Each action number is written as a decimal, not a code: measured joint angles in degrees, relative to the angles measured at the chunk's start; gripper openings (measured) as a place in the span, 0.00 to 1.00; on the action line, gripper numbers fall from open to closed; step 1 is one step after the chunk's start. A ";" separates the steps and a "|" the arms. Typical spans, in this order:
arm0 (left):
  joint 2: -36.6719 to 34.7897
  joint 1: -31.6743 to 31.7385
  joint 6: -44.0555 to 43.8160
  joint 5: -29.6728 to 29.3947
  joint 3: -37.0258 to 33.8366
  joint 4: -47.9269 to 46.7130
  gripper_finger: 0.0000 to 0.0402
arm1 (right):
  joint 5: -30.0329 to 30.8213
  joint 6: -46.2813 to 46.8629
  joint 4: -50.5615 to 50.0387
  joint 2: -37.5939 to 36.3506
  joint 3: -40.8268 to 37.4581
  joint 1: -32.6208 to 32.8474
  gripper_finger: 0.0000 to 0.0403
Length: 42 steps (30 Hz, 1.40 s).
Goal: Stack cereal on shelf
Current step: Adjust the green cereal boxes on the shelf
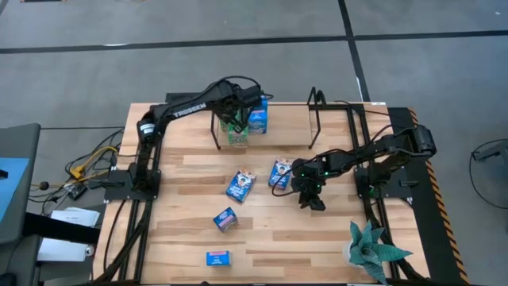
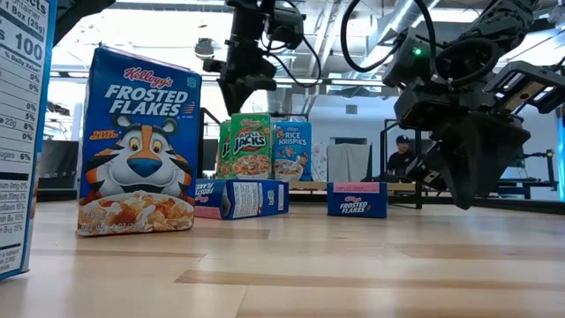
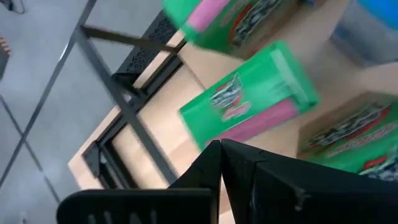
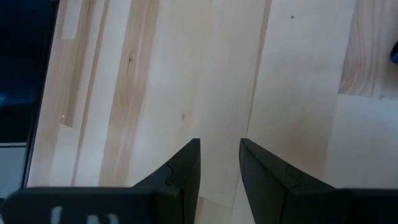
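Nearest the table's (image 1: 182,238) front edge, a blue cereal box (image 1: 218,257) stands upright, with another (image 1: 225,218) just beyond it and two picture-front boxes (image 1: 240,184) mid-table, all waiting to be shelved. The right gripper (image 1: 311,199) hangs over bare wood beside them, jaws partly apart and holding nothing, likely poised to pick one up. At the far edge, the left gripper (image 1: 235,121), jaws closed and empty, sits above the green boxes (image 1: 236,133) and a light blue box (image 1: 257,119) already standing on the shelf (image 1: 333,127), probably just finished placing one.
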 joint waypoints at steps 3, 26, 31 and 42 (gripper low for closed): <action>0.08 -0.16 -0.34 -0.48 0.25 -0.06 0.00 | -0.13 -0.19 -0.64 0.00 0.00 0.03 0.34; 0.46 0.26 -4.39 -3.73 0.32 -3.64 0.00 | -1.64 -3.67 -3.57 0.00 0.00 -0.87 0.34; 0.45 0.54 -4.76 -3.58 0.32 -3.06 0.00 | -1.68 -3.90 -4.36 0.00 0.00 -0.90 0.34; 0.45 1.16 -4.84 -3.27 0.32 -3.45 0.00 | -2.50 -4.26 -5.54 0.00 0.00 -0.87 0.34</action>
